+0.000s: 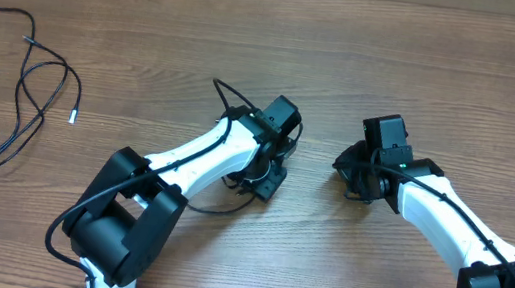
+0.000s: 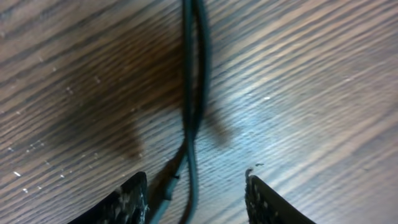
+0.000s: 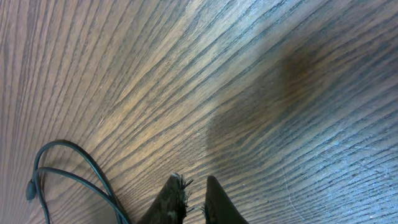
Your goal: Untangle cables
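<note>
The left gripper (image 2: 196, 202) stands with its jaws apart, straddling a doubled cord (image 2: 191, 93) that lies on the table (image 1: 254, 22) between its fingers, not yet pinched. Just right of the left gripper, the right gripper (image 3: 194, 205) has its jaws together with nothing visible between them. Well left of the left gripper, the other cables (image 1: 41, 120) lie in loose, overlapping loops. The untangling looks partly done: one cord sits apart from the rest, while the crossings in the loops are left to clear.
</note>
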`<state>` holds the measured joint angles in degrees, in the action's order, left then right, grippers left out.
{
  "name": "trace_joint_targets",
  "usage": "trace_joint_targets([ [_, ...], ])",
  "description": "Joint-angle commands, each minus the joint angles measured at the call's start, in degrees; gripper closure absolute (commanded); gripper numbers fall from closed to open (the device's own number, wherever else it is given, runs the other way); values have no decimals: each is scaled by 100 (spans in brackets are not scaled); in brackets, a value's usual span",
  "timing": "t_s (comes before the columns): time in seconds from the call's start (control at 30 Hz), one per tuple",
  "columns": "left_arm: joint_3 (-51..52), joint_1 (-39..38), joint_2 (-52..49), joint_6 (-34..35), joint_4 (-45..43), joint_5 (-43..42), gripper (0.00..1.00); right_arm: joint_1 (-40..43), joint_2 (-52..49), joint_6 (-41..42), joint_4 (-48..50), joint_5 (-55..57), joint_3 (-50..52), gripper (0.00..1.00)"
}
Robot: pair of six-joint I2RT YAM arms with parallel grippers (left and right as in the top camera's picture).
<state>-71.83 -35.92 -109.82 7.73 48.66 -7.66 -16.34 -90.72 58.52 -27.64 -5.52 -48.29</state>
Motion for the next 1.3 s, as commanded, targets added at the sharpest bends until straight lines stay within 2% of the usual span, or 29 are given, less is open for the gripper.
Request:
trace_joint_targets([
  [0.0,144,-28,146,131,-55,170,51,-17,-17,2,31,76,46,87],
  [0.17,151,-48,146,131,-83,210,53,-17,-17,2,28,74,46,87],
  [0.33,184,-85,131,133,-81,437,60,-17,-17,2,28,72,46,87],
  [0.63,199,-302,-120,129,63,2090,62,-17,-17,0,24,74,46,87],
  [0.83,199,-190,-490,127,138,2330,87,-17,-17,0,24,74,46,87],
  [0.87,199,-157,-560,98,199,2339,95,-17,-17,0,24,74,46,87],
  [1.2,197,361,-710,216,772,2413,96,-17,-17,0,24,74,46,86],
  [1.27,181,525,-708,345,824,2398,92,-17,-17,0,24,76,46,86],
])
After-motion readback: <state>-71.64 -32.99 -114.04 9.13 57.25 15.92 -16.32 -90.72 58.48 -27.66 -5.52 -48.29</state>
